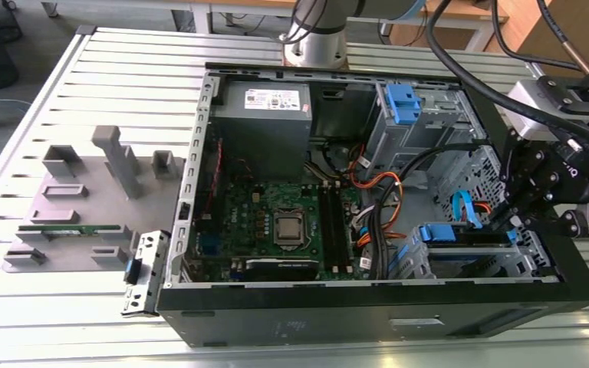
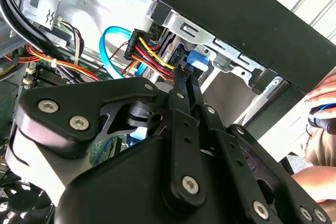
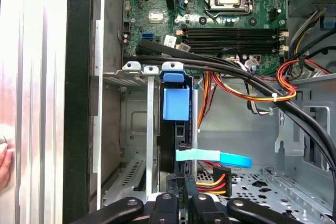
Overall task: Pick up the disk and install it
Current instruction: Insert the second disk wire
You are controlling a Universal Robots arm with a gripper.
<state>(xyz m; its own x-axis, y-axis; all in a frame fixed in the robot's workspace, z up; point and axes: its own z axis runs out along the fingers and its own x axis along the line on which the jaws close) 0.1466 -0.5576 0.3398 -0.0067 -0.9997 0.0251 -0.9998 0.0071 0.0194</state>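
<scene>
- Inside the open computer case [image 1: 376, 307], at the drive cage [image 3: 134, 129] by the front corner, the disk [image 3: 173, 103] stands on edge in its slot with its blue handle facing out.
- The gripper [image 3: 181, 195] sits right at the disk's rear edge, fingers drawn narrow on it — seemingly pinching it, beside the blue data cable [image 3: 215, 157].
- Judged step: installation, the disk seating in the cage rather than being picked up.
- Any further push calls for straight travel along the rails, clear of the power wires [image 3: 212, 179].

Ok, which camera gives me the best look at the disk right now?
The first wrist view: the disk stands edge-on in its drive bay, blue handle and dark edge plainly seen above the hand. The exterior view shows just its blue handle beside the hand. In the second wrist view the linkage covers it except a blue bit.
</scene>
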